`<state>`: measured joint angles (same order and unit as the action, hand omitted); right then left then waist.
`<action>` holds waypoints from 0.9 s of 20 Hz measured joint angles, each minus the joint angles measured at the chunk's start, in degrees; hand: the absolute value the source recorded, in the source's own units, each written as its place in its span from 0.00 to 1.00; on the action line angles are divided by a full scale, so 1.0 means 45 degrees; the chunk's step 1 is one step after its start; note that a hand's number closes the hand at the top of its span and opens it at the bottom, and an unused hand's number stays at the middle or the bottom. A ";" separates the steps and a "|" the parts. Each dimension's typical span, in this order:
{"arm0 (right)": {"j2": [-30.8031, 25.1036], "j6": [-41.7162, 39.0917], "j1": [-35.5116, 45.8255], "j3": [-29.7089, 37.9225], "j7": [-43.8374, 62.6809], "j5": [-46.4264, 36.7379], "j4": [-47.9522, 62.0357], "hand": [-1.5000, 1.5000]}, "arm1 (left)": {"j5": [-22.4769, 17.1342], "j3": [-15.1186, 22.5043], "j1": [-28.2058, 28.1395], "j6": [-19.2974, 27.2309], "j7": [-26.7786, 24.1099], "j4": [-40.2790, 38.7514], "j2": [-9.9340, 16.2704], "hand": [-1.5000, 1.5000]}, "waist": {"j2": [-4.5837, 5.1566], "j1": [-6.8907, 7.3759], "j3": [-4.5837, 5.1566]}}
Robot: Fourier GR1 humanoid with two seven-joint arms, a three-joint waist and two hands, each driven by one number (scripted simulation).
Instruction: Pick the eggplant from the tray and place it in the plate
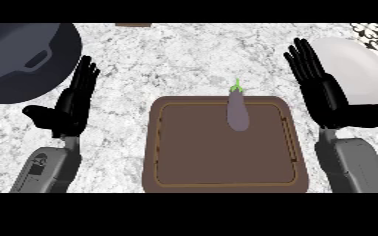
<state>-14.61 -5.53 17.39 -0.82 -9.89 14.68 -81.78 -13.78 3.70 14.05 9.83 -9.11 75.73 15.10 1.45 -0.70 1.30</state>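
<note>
A purple eggplant (237, 110) with a green stem lies at the far edge of the brown tray (221, 172), its stem end pointing away over the rim. The white plate (355, 75) sits at the right, partly hidden behind my right hand (322, 91). That hand stands open with straight fingers pointing up, to the right of the tray and apart from the eggplant. My left hand (69, 105) is open too, fingers up, left of the tray.
A dark grey pan (33, 60) with a handle fills the upper left corner, just behind my left hand. The marble counter (184, 55) stretches beyond the tray. A dark patterned object shows at the top right corner (365, 30).
</note>
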 measured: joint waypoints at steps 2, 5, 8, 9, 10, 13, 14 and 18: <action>0.0289 0.0575 0.0461 -0.0191 0.1113 -0.0183 0.0673 1.00 | 0.0130 0.0119 -0.0025 -0.0041 0.0017 -0.0175 -0.0032 0.50 | -0.0095 0.0160 -0.0103; 0.0915 0.1691 0.0855 -0.0441 0.3457 -0.0305 0.2162 1.00 | 0.0481 0.0410 -0.0171 -0.0273 0.0003 -0.0339 0.0246 0.50 | -0.0016 0.0654 -0.0167; 0.0186 0.2210 0.1306 -0.1415 0.5166 -0.1840 0.3261 0.00 | 0.0726 0.0733 -0.0264 -0.0556 0.0101 -0.0434 0.0453 0.50 | 0.0112 0.1278 -0.0047; 0.0112 0.2875 0.1495 -0.1541 0.5800 -0.2397 0.3591 0.00 | 0.0754 0.0796 -0.0322 -0.0661 0.0175 -0.0486 0.0529 0.50 | 0.0062 0.1303 -0.0050; 0.0236 0.3596 0.1753 -0.1582 0.6518 -0.2786 0.3892 0.00 | 0.0771 0.0876 -0.0449 -0.0783 0.0214 -0.0508 0.0586 0.50 | -0.0005 0.1319 -0.0067; 0.1104 0.5716 0.2692 -0.2224 0.8463 -0.4246 0.4750 0.00 | 0.0769 0.0934 -0.0750 -0.1034 0.0331 -0.0596 0.0769 0.50 | -0.0140 0.1186 -0.0148; 0.1495 0.6326 0.2995 -0.2556 0.9067 -0.4765 0.4976 0.00 | 0.0768 0.0927 -0.0902 -0.1095 0.0305 -0.0597 0.0823 0.50 | -0.0185 0.1093 -0.0167; 0.2383 0.7516 0.4717 -0.3547 1.1392 -0.6526 0.6075 0.00 | 0.0830 0.0836 -0.1504 -0.1159 0.0060 -0.0562 0.0913 0.50 | -0.0276 0.0757 -0.0229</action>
<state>-3.89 28.29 38.62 -16.78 41.37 -14.69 -54.45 -10.04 7.46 7.28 4.61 -8.84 73.20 19.21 0.20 2.70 0.27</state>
